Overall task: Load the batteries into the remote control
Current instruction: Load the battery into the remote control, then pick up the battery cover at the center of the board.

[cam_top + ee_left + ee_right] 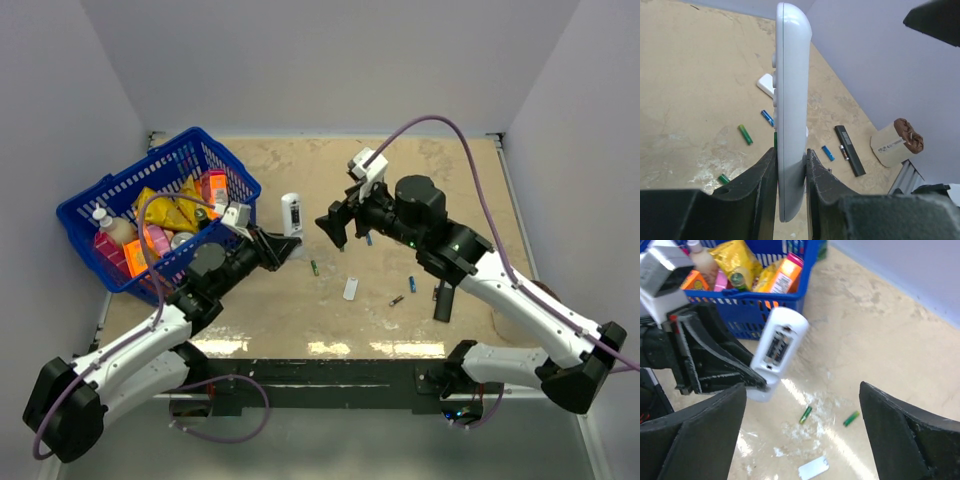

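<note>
My left gripper (790,152) is shut on the lower end of the slim white remote control (790,100) and holds it upright above the table. In the right wrist view the remote control (777,347) shows its uncovered battery compartment, with the left fingers (715,367) clamped on its base. My right gripper (802,386) stands wide open just right of the remote (291,213), holding nothing. Loose batteries lie on the table: two green ones (314,267), a blue one (368,238), another blue (411,282) and a dark one (397,300).
A blue basket (105,195) full of packets stands at the left. The small white battery cover (350,288) lies mid-table. A black remote (442,300) lies at the right, and a cream container (895,142) stands beyond it.
</note>
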Tool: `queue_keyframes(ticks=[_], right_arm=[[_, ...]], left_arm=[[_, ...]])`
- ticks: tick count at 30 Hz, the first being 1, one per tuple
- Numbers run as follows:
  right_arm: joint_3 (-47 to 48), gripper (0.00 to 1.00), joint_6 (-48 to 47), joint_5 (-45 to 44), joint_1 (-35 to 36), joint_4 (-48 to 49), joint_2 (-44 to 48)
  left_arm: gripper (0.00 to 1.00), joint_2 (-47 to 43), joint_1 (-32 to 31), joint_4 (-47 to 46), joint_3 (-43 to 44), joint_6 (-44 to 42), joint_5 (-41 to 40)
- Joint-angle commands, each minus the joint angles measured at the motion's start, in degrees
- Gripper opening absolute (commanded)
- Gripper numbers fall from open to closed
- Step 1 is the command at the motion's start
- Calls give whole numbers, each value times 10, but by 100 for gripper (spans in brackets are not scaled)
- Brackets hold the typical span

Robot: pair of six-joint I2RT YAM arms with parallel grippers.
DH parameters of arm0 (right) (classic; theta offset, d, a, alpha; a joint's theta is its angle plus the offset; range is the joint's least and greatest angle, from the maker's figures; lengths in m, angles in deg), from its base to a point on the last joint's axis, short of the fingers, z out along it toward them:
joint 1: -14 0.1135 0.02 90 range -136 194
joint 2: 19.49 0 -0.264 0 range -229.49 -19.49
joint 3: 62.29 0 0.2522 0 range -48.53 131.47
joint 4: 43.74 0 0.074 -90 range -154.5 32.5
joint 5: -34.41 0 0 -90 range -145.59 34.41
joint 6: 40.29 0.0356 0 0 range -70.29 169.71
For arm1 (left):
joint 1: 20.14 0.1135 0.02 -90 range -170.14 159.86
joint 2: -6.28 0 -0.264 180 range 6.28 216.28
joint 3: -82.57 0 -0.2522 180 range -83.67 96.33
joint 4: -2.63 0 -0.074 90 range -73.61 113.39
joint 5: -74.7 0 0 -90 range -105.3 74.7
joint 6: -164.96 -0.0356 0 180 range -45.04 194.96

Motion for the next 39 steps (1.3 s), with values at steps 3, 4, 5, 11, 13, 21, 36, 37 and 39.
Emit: queue_keyframes(ticks=[3,4,5,11,13,21,36,37,39], right_arm=[[-63,98,158,-119,-8,-71,36],[-67,98,182,-128,-10,-84,30],[-66,98,192,-137,-11,-101,23],[-63,83,236,-170,-13,-217,-51],[-77,73,217,-160,-13,-217,-69],[-116,51,114,-100,-33,-187,-146],[-67,37,-92,-32,-43,-175,-280],[-63,37,-94,-28,-43,-173,-294],[-56,37,-103,-20,-43,-169,-306]], left_arm=[[0,-37,3,7,-22,-39,-44],[0,-44,2,8,-25,-39,-44],[0,-45,2,9,-30,-39,-43],[0,-62,3,13,-44,-33,-25],[0,-64,2,14,-46,-31,-18],[0,-77,2,26,-49,-31,-5],[0,-81,3,41,-51,-29,3],[0,-82,3,42,-51,-29,2],[0,-85,3,45,-51,-30,1]])
